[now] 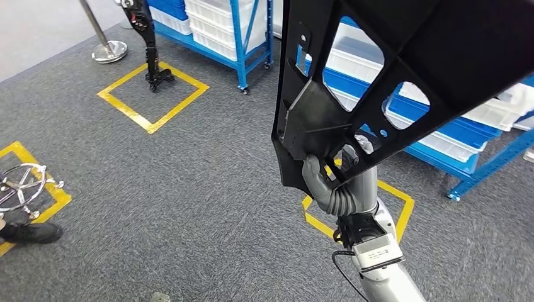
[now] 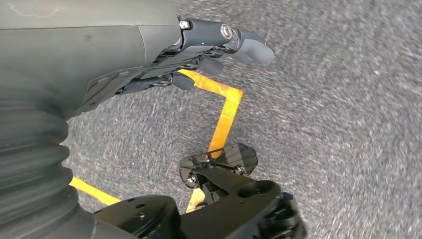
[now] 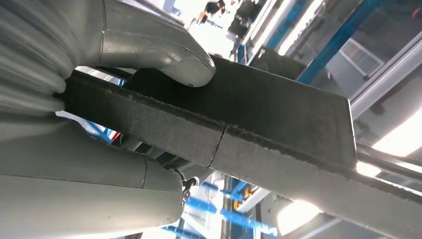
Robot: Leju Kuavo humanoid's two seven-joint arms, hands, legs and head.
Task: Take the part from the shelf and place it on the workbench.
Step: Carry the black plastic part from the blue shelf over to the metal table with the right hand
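A large black plastic part [image 1: 409, 56] with several cut-out openings is raised in front of the head view and covers its upper right. My right hand [image 1: 327, 182] grips its lower edge from below, at the end of my raised silver arm. In the right wrist view, the thumb [image 3: 149, 45] presses on one face of the part's thick black edge [image 3: 259, 119] and the rest of the hand lies against the other. My left hand [image 2: 199, 45] hangs over the grey carpet, fingers stretched out and holding nothing.
Blue shelves with white bins stand at the back [image 1: 227, 25] and behind the part at the right [image 1: 453, 138]. Yellow tape squares [image 1: 153, 94] mark the carpet. A black stand [image 1: 151, 50], a stanchion base [image 1: 108, 50], a chrome chair base [image 1: 19, 185] and a person's shoe [image 1: 31, 233] are at the left.
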